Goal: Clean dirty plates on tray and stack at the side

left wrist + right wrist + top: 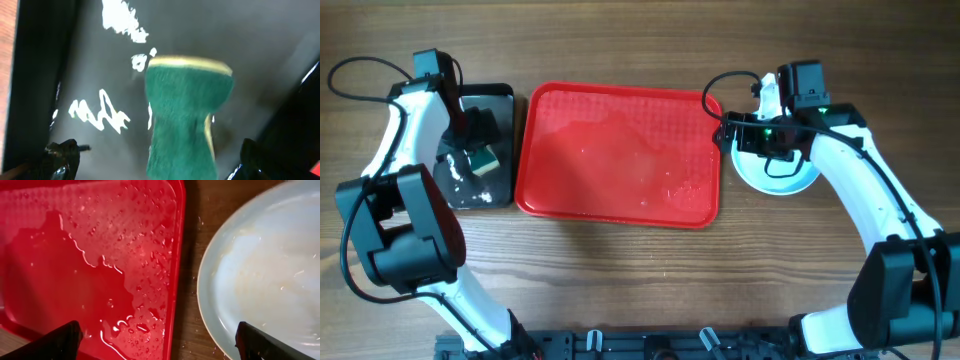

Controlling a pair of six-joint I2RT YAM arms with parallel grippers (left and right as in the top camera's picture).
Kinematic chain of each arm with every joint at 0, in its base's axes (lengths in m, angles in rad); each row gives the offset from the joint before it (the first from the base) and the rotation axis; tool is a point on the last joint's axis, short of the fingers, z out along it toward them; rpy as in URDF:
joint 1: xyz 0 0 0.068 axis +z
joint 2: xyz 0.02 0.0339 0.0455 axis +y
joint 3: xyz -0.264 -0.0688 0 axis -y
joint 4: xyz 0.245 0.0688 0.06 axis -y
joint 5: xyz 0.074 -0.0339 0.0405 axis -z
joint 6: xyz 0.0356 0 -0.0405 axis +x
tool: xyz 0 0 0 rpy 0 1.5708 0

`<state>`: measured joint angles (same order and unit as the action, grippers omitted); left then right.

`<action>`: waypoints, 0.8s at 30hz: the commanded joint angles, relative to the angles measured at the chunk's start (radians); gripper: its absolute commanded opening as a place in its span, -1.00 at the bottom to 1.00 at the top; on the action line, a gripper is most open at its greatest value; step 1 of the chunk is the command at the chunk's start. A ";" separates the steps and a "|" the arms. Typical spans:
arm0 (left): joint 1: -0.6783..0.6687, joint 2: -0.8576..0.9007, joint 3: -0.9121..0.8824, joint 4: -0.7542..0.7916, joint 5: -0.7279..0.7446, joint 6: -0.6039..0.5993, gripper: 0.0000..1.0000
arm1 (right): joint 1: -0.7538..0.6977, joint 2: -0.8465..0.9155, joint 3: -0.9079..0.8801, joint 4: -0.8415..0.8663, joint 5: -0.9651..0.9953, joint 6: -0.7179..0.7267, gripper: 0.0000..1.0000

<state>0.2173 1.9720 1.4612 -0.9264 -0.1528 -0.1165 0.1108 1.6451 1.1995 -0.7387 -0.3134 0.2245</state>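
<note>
The red tray (620,150) lies mid-table with no plates on it, wet with water film and droplets; it also shows in the right wrist view (90,255). Pale plates (788,182) sit on the wood just right of the tray, mostly under my right arm; I cannot tell how many. The top plate (265,270) looks smeared and wet. My right gripper (745,140) (160,340) is open and empty, straddling the tray's right rim and the plate's edge. My left gripper (480,135) (155,160) is open, with a green sponge (185,115) between its fingers, apart from them.
The small black tray (505,100) (260,50) stands left of the red tray, with white glints of light on it. The sponge (485,157) lies in it. A strip of bare wood (192,255) separates the red tray and the plates.
</note>
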 commanded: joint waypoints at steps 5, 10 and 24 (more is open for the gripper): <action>-0.034 -0.218 0.172 -0.125 -0.017 0.001 1.00 | 0.003 -0.051 0.235 -0.124 -0.002 -0.042 1.00; -0.043 -0.308 0.172 -0.126 -0.017 0.001 1.00 | 0.003 -0.118 0.361 -0.260 -0.001 -0.042 0.99; -0.042 -0.315 0.172 -0.126 -0.017 0.001 1.00 | 0.003 -0.395 0.458 -0.419 -0.058 0.341 0.99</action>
<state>0.1749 1.6527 1.6356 -1.0515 -0.1604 -0.1169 0.1108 1.2625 1.6470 -1.1446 -0.3504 0.3931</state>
